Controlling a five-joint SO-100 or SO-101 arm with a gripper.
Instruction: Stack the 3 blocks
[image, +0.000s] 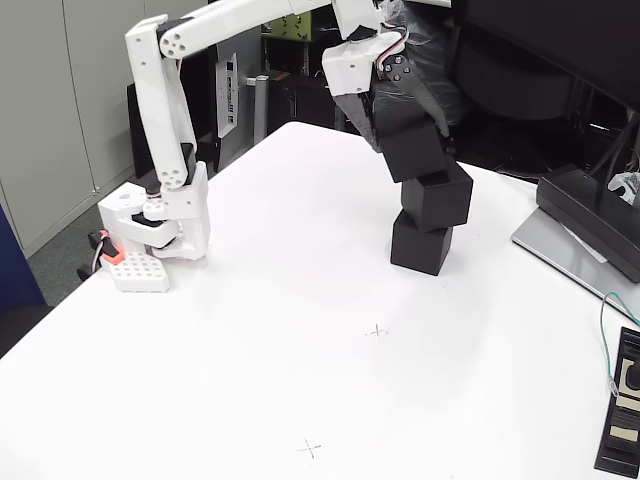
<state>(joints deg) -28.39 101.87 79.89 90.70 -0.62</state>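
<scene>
1. The claw (408, 135) is seen in the fixed view near the top centre, pointing down and wrapped in dark material; it is clamped on the top block (412, 150), which is held tilted.
2. The top block is seen resting with its lower edge on the middle block (436, 196), leaning to the left of it.
3. The middle block is set on the bottom block (421, 245), turned slightly and offset to the right, so the column looks crooked.
4. The bottom block is stood flat on the white tabletop (300, 350), right of centre in the fixed view.
5. The white arm (250, 25) is seen reaching across the top of the picture from its base (160, 225), which is fixed at the left edge of the tabletop.
6. Two small pencilled crosses (377, 331) are marked on the tabletop in front of the stack, well apart from it.
7. A flat black device on a grey base (590, 215) is noted at the right edge, apart from the blocks.
8. A black box with a cable (622, 415) is noted at the lower right corner.
</scene>
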